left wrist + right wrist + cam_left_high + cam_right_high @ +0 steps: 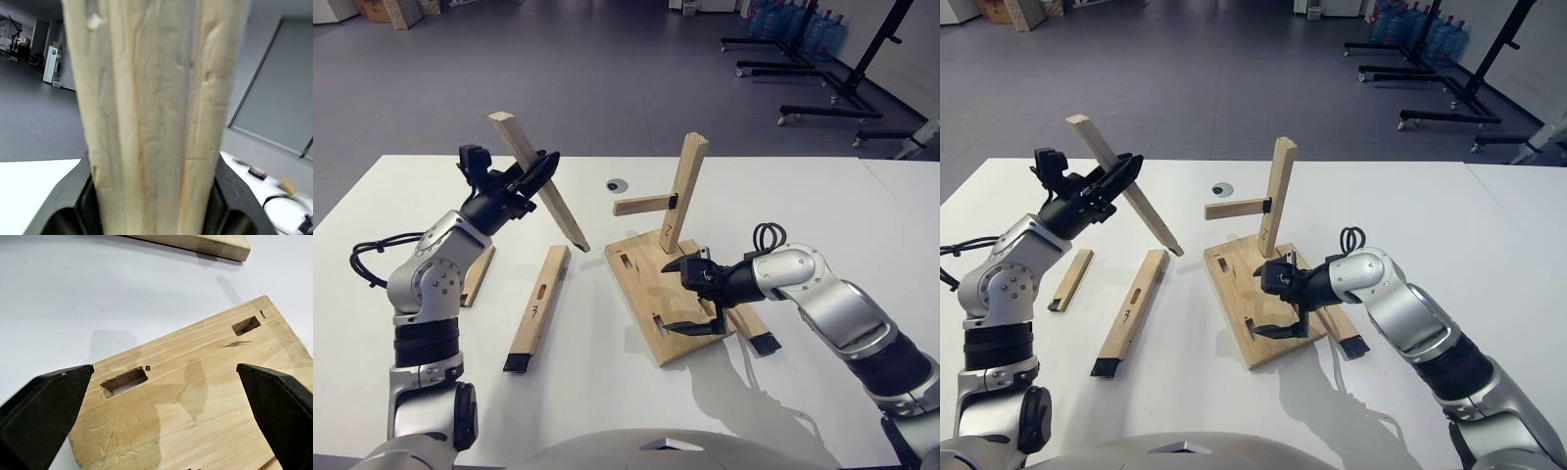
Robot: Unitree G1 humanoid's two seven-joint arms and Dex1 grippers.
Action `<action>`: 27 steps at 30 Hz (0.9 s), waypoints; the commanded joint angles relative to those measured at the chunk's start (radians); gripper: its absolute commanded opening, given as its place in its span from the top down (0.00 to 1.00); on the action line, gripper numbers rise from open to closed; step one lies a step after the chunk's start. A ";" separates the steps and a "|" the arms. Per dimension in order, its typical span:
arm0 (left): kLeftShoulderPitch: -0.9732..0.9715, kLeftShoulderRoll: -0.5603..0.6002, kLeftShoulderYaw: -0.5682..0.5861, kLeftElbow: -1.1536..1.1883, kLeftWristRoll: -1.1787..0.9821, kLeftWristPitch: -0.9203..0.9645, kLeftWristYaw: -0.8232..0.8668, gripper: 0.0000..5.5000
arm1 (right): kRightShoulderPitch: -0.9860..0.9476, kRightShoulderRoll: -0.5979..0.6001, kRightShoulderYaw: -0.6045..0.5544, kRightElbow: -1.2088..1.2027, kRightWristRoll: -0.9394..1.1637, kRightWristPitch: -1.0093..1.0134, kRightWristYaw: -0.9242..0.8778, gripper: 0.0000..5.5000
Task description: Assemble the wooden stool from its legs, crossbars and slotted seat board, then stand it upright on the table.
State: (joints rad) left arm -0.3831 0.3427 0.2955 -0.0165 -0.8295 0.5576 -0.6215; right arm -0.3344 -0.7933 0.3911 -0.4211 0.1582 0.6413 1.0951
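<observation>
1. Jaws first: the left gripper is clamped on a held leg and carries it slantwise above the table. The right gripper is spread wide and grips nothing.
2. Biggest thing out there is the white table, with every stool part lying on it or hanging over it.
3. On to the seat board: it lies flat in the middle, just right of centre. The open right gripper hovers over its near end. From here I can't say whether a finger touches the wood.
4. One upright leg is already planted in the board's far end, leaning a touch.
5. A loose leg lies flat to the left of the board, a little apart from it. A further leg lies along the board's right edge, under the right arm.
6. A crossbar juts sideways from the upright leg. A shorter stick, likely a second crossbar, lies beside the left arm.
7. Smallest now: the empty slot gapes between the right gripper's fingers, and a second slot beyond them.
8. My read is that we're early in the build, on the second leg. Next, the right gripper should steady the board. The left must then tip its leg upright, line its lower end over an open slot and press it home squarely.
</observation>
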 commanded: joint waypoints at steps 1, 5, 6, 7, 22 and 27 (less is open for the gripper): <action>-0.021 -0.055 0.038 0.082 -0.056 -0.064 -0.092 0.63 | -0.028 -0.007 0.002 0.013 0.003 -0.010 0.017 0.02; -0.056 -0.100 0.024 0.173 -0.049 -0.112 -0.161 0.63 | -0.035 -0.007 0.002 0.018 0.003 -0.012 0.030 0.02; -0.065 -0.108 0.015 0.195 -0.038 -0.127 -0.176 0.63 | -0.035 -0.007 0.002 0.017 0.003 -0.010 0.030 0.02; -0.069 -0.112 0.006 0.212 -0.030 -0.138 -0.199 0.63 | -0.038 -0.005 0.003 0.020 0.002 -0.011 0.032 0.02; -0.152 -0.177 -0.083 0.431 0.124 -0.299 -0.340 0.63 | -0.053 0.014 0.013 0.017 0.003 0.000 0.028 0.02; -0.162 -0.193 -0.100 0.442 0.144 -0.299 -0.345 0.63 | -0.049 0.022 0.016 0.010 0.003 0.007 0.021 0.02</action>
State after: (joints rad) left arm -0.5339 0.1547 0.2084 0.4411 -0.6967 0.2562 -0.9693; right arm -0.3682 -0.7726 0.4029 -0.4017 0.1581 0.6346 1.1186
